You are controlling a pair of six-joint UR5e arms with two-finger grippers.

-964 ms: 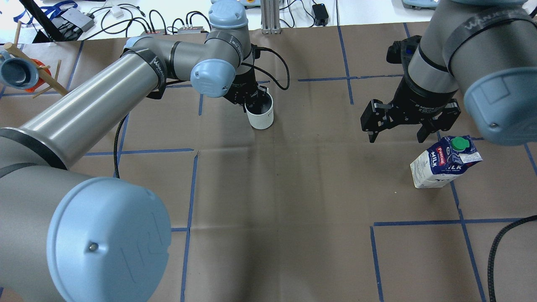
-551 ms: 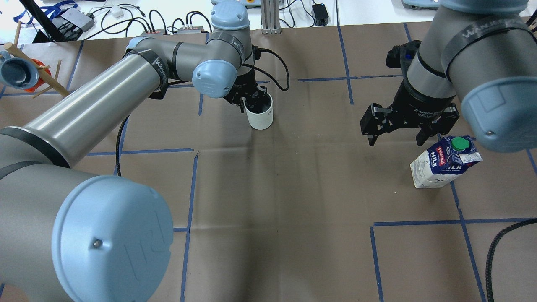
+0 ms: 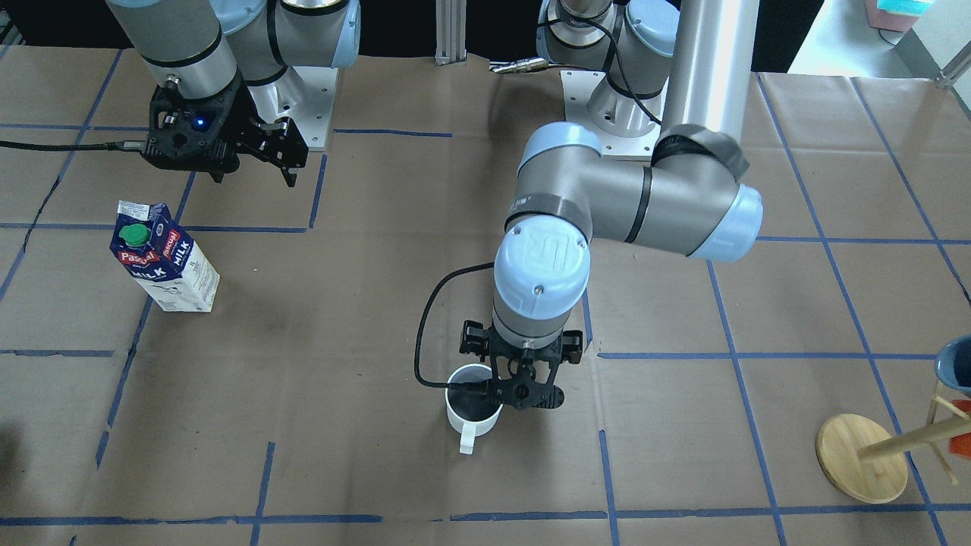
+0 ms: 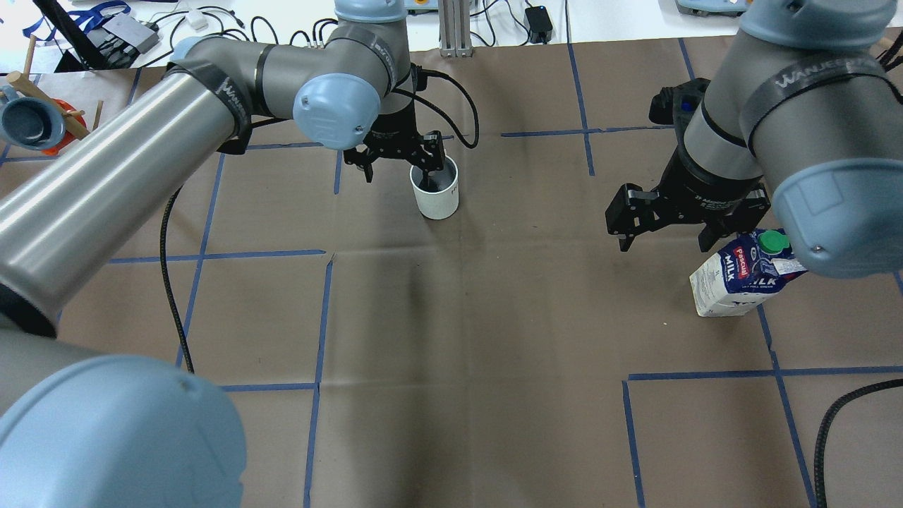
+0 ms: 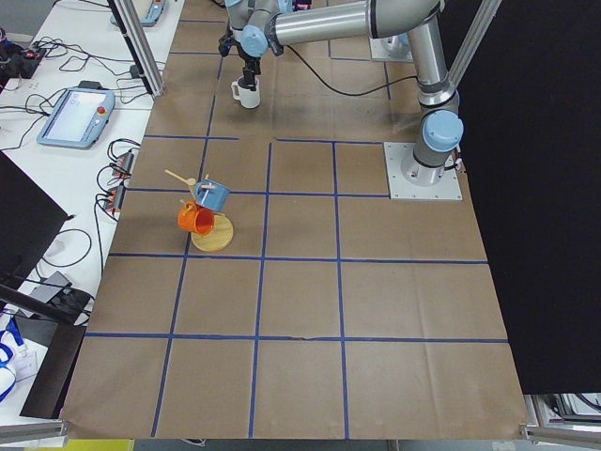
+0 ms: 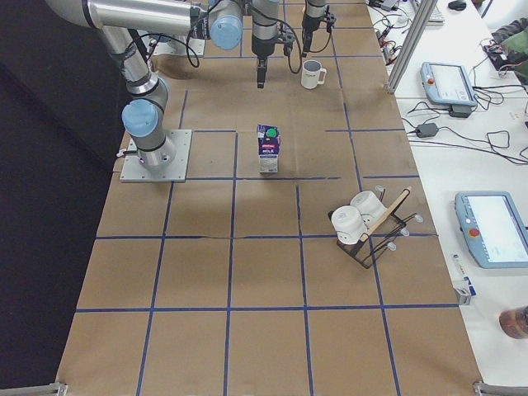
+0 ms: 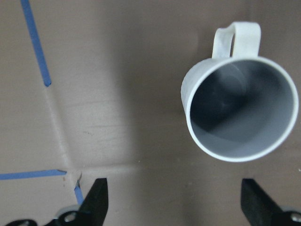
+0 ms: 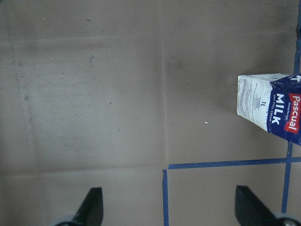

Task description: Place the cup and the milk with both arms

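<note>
A: Brown paper covers the desk [image 4: 494,353], crossed with blue tape; so what is new on it?

B: The left pincer [image 4: 399,168] has let go; a second ago it was closed on the rim of the cup [image 4: 437,194] with one finger down inside; now its fingers stand wide apart and it has lifted and shifted a little to the left.

A: And the cup itself?

B: It stands upright on the far side of the desk, left of centre, handle pointing away from the robot; in the left wrist view it stands free, and neither fingertip touches it.

A: So that half is finished?

B: I judge so; the cup looks set down and released, and that arm only needs to back off without clipping the rim.

A: What about the other side?

B: The right pincer [image 4: 664,240] is wide and empty; it has barely moved over the last second and still hangs just on the carton's far-left side.

A: Has the carton moved?

B: No; it stands upright on the right side of the desk, untouched; in the right wrist view it sits at the right edge, outside the fingers.

A: Meaning?

B: The milk is the step in hand; the pincer must shift right to straddle the carton before closing.
</note>
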